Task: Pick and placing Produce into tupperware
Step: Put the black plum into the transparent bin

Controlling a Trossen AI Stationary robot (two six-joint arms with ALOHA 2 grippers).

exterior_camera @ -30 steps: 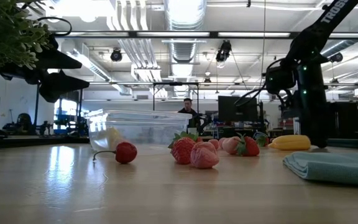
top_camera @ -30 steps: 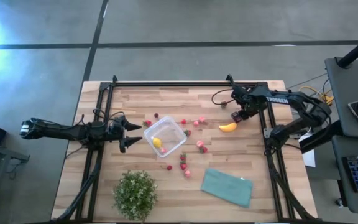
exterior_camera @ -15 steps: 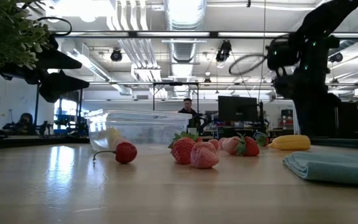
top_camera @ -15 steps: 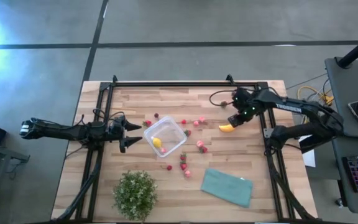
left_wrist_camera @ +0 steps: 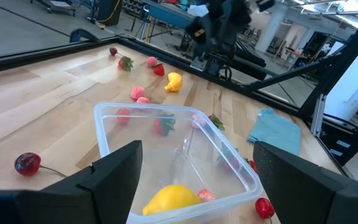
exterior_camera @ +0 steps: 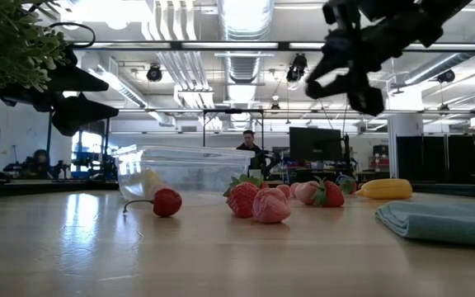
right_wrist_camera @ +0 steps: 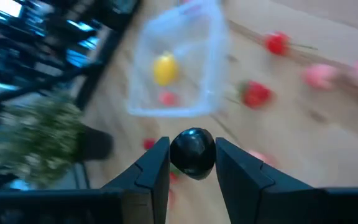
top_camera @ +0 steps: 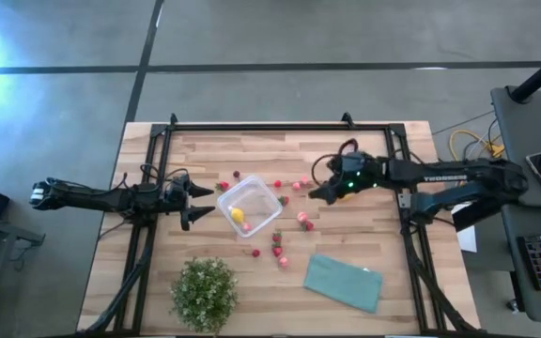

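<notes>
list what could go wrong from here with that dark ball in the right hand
1. The right hand pinches the dark ball only at its fingertips, above the table and short of the tub; it could slip out and roll away.
2. Strawberries lie between that hand and the tub; a low pass might knock them.
3. The left hand waits open right beside the tub, so the two hands may crowd each other there.

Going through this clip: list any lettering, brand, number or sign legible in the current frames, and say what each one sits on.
White lettering runs along the right arm's forearm in the high view, reading "TROSSEN".
No readable label on the tupperware, the teal cloth or the wooden table.
Background screens in the low view show nothing legible.
</notes>
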